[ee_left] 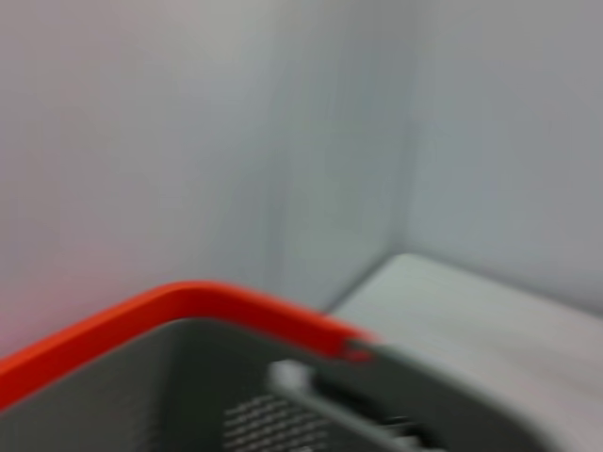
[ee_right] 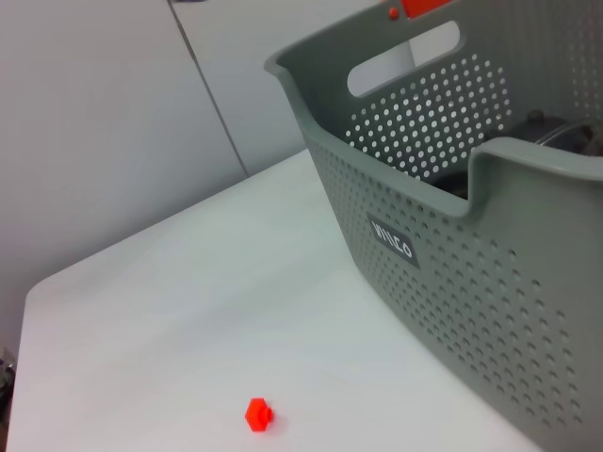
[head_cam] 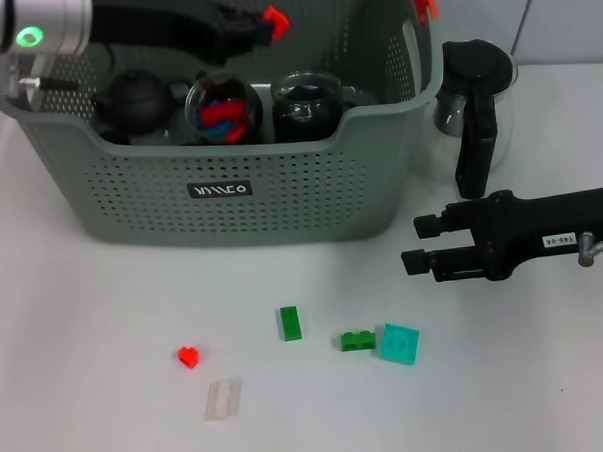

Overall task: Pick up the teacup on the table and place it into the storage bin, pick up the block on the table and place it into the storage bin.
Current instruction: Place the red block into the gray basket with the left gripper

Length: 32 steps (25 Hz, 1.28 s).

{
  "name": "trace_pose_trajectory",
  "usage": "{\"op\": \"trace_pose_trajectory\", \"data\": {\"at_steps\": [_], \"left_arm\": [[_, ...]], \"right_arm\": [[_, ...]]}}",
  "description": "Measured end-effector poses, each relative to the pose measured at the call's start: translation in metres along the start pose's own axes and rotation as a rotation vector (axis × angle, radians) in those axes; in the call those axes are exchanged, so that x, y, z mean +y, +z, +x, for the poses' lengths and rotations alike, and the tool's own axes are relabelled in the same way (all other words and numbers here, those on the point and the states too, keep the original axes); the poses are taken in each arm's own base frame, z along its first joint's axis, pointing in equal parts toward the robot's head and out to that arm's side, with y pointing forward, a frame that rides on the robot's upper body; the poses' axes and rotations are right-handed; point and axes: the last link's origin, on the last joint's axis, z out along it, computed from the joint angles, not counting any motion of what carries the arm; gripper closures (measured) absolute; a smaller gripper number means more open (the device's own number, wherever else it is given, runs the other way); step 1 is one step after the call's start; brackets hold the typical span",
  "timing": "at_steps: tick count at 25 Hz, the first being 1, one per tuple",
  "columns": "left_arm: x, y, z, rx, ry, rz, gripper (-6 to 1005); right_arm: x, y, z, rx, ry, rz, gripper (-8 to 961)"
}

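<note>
Left pincer over the large grey perforated plastic storage bin, right pincer beside it above the plain white counter.

The left pincer hangs above the bin's interior, its fingers nearly closed. The right pincer hovers right of the bin, fingers parted and empty. In front of the bin lie a green rectangular block, a small red block and a turquoise square block.

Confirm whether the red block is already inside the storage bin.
No: in the head view the red block lies on the table, in front of the storage bin.
</note>
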Motion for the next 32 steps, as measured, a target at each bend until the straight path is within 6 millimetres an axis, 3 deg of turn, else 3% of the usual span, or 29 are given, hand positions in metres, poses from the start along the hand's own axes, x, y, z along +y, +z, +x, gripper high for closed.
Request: {"op": "trace_pose_trajectory", "data": {"at_steps": [9,20,27,32], "left_arm": [[-0.039,0.029,-0.014,-0.172,0.01,0.258,862],[-0.037,0.063,-0.031,-0.347,0.13,0.35,815],[-0.038,0.062,-0.028,-0.345,0.106,0.38,785],[-0.031,0.044,-0.013,-0.233,0.024,0.374,621]], "right_arm": [[-0.001,0.002,-0.007,-0.003,-0.016,-0.001,310],[-0.002,0.002,-0.009,-0.005,-0.018,0.005,310],[-0.003,0.001,-0.01,-0.012,-0.018,0.01,310],[-0.003,0.001,-0.01,-0.011,-0.018,0.008,310]]}}
